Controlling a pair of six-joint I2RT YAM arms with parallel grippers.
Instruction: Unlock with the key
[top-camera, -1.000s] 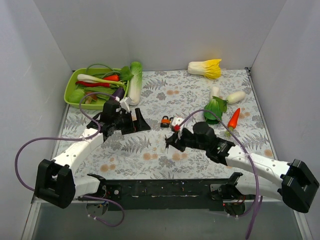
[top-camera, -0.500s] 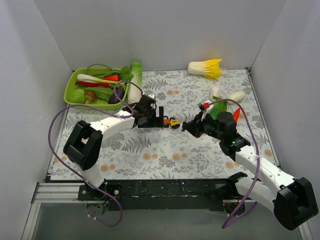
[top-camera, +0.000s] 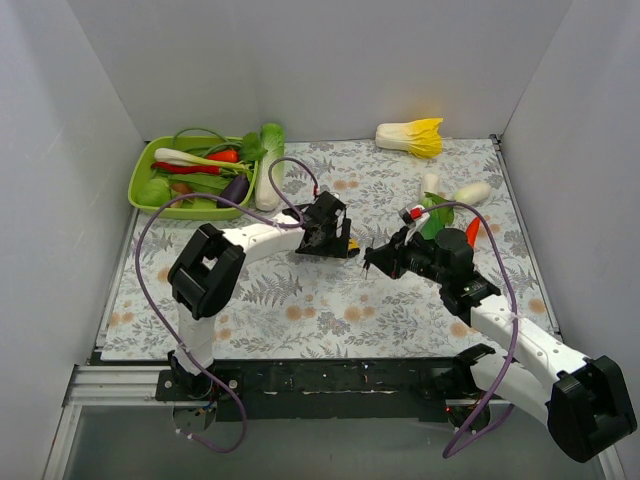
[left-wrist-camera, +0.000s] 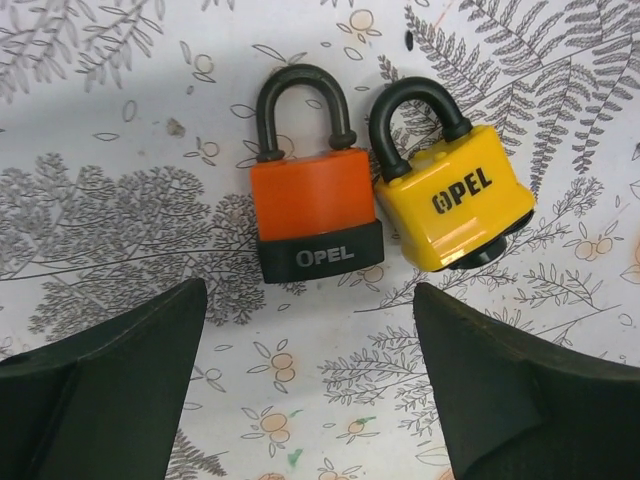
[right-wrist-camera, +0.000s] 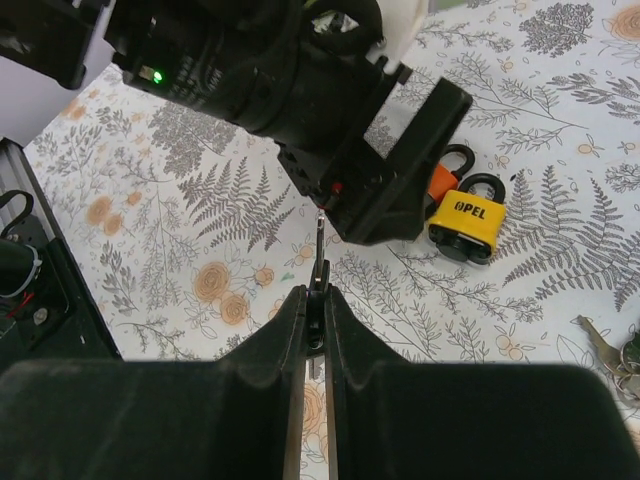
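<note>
An orange padlock and a yellow padlock lie side by side on the patterned cloth, shackles closed. My left gripper is open and hovers just above them, one finger on each side of the view, touching neither. In the top view the left gripper covers most of the locks. My right gripper is shut on a small key pointing forward. It is held above the cloth near the yellow padlock. In the top view the right gripper is just right of the locks.
A green tray of vegetables sits at the back left. A napa cabbage, white radishes, a bok choy and a carrot lie at the back right. More keys lie on the cloth by the right arm.
My left gripper has moved down and slightly right from beside the padlocks to just over them. My right gripper lifted the key and moved right, then stayed almost still.
</note>
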